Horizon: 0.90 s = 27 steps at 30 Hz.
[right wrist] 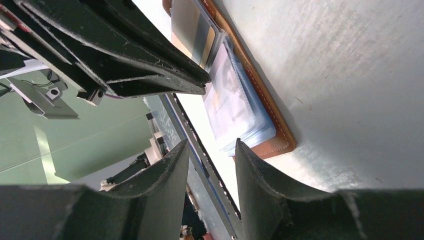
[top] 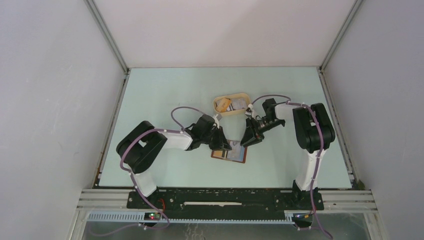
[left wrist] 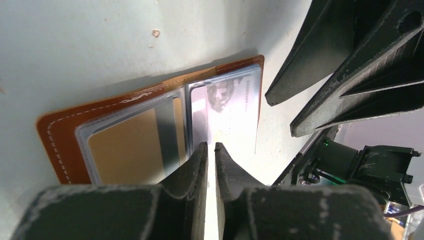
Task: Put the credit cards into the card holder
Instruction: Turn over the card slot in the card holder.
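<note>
Card holder: one.
Credit card: one distinct, in a clear sleeve; others cannot be confirmed.
Tan oval tray: one; contents too small to count.
Robot arms: two, left arm, right arm.
End effectors: two, left end effector, right end effector.

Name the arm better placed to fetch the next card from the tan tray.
Right, probably. The right gripper stands open and empty, its wrist close beside the tray. The left gripper is shut, tips down at the fold of the open card holder, seemingly steadying it.
</note>
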Motion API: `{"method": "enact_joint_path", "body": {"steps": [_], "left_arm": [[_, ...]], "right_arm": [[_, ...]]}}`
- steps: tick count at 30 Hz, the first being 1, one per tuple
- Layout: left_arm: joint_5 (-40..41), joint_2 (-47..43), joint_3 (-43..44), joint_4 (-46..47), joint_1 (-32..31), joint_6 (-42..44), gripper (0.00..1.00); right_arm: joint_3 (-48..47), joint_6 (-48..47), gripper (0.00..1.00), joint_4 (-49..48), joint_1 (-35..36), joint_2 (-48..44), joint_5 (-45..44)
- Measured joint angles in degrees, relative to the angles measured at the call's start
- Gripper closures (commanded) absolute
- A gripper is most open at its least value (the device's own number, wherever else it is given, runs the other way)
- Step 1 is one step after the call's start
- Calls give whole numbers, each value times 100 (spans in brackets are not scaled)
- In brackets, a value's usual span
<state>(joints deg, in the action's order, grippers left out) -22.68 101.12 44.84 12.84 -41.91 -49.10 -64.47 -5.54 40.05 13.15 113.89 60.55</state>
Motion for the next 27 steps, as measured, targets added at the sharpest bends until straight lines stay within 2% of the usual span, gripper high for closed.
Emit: {"method": "enact_joint_path", "body": {"steps": [27], "left_arm": [[-271,127,-289,638,131,-345,86]], "right_arm": [[-4,-96,53,70,74,0,-164]]}}
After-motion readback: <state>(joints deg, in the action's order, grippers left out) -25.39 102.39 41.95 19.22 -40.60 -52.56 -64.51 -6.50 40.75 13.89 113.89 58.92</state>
